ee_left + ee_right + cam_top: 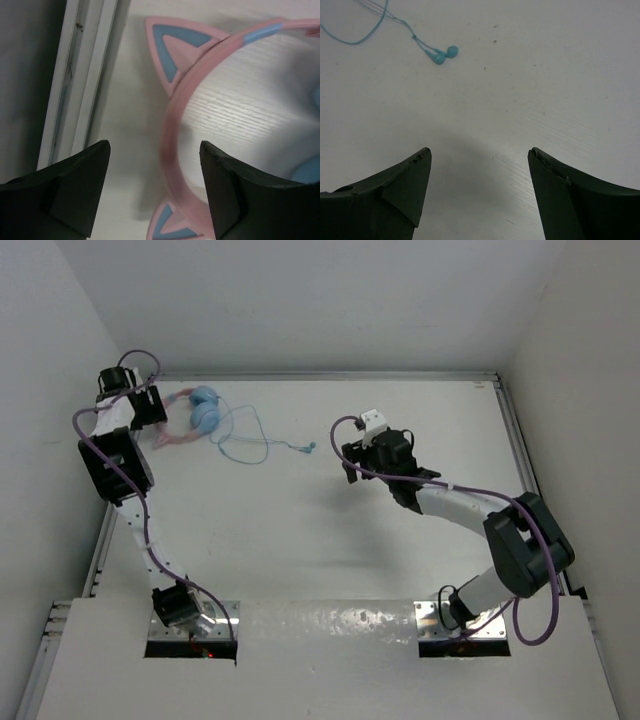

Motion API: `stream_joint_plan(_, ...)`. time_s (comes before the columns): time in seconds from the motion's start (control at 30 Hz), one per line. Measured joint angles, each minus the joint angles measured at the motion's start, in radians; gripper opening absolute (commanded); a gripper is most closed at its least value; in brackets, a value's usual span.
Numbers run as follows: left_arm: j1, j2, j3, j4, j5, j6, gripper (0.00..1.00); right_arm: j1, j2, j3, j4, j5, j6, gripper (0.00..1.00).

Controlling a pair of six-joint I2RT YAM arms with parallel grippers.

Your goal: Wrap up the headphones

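Observation:
The headphones (pixel 203 412) lie at the far left of the table, light blue ear cups together and the pink headband (pixel 168 438) arching toward the left wall. My left gripper (pixel 155 415) hangs over the headband. In the left wrist view the headband (pixel 172 125) runs between the open jaws, close to the right finger (pixel 225 185), with a cat ear (pixel 175 47) above. The thin blue cord (pixel 243 440) loops rightward to its earbud end (pixel 310 447). My right gripper (pixel 347 464) stands open just right of that end (pixel 445 54), with only bare table between its fingers (pixel 400 185).
A metal rail (pixel 75 75) borders the table just left of the headphones, with the wall beyond it. Another rail (pixel 515 440) runs along the right edge. Purple cables (pixel 135 358) loop off both arms.

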Motion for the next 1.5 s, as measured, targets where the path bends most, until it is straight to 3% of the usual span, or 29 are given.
stream_joint_plan(0.17, -0.002, 0.052, 0.03, 0.021, -0.069, 0.0, 0.46, 0.004, 0.022, 0.003, -0.007, -0.008, 0.007, 0.77)
stream_joint_plan(0.27, -0.01, 0.08, 0.072, 0.018, -0.061, 0.012, 0.16, 0.001, 0.033, 0.027, -0.019, -0.016, -0.001, 0.75)
stream_joint_plan(0.3, -0.014, 0.084, 0.078, 0.019, -0.055, 0.018, 0.0, 0.0, 0.037, 0.039, -0.024, -0.023, -0.005, 0.74)
stream_joint_plan(0.53, -0.032, 0.077, 0.101, -0.047, 0.082, 0.039, 0.0, 0.0, 0.043, 0.137, -0.082, -0.156, -0.083, 0.59)
stream_joint_plan(0.7, -0.096, -0.053, 0.09, -0.135, 0.142, 0.088, 0.0, 0.0, 0.018, 0.181, -0.099, -0.255, -0.14, 0.91)
stream_joint_plan(0.87, -0.208, -0.404, 0.042, -0.118, 0.2, 0.11, 0.0, -0.001, -0.067, 0.166, -0.055, -0.346, -0.209, 0.91)
stream_joint_plan(1.1, -0.291, -0.697, 0.184, -0.068, 0.314, 0.068, 0.0, -0.001, -0.103, 0.144, 0.062, -0.426, -0.248, 0.94)
stream_joint_plan(1.23, -0.296, -0.732, 0.19, -0.077, 0.33, 0.053, 0.0, 0.0, -0.103, 0.117, 0.143, -0.457, -0.251, 0.92)
stream_joint_plan(1.5, -0.301, -0.648, 0.189, -0.148, 0.324, 0.033, 0.0, 0.031, -0.069, 0.073, 0.257, -0.547, -0.259, 0.92)
